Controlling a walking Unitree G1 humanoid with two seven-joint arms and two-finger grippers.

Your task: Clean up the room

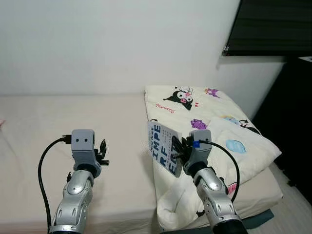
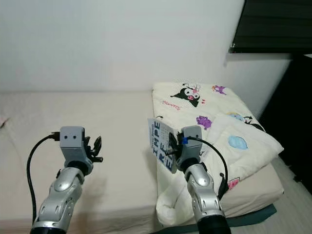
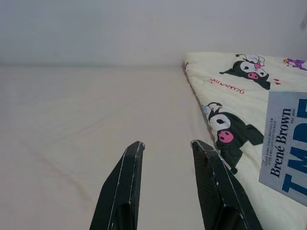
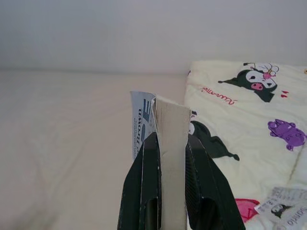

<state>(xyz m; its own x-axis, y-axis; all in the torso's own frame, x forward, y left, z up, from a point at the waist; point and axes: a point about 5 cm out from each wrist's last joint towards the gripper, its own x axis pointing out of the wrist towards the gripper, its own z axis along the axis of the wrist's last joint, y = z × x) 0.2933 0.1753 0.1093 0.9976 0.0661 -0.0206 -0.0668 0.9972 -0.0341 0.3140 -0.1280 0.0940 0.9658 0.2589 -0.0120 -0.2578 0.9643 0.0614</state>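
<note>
I count one book, one folded cartoon-print blanket and one bed. My left gripper (image 1: 102,152), lower left of frame, is raised over the bare bed (image 1: 58,122), jaws narrowly parted and holding nothing. Right of it, lower centre, my right gripper (image 4: 165,158) clamps the book (image 1: 163,147) upright over the blanket (image 1: 219,126) edge.

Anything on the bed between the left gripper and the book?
Nothing: between the open left gripper and the book, clamped in the right gripper, the head views show bare sheet.

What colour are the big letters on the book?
Blue, on a white cover of the book; clearest in the left eye view.
</note>
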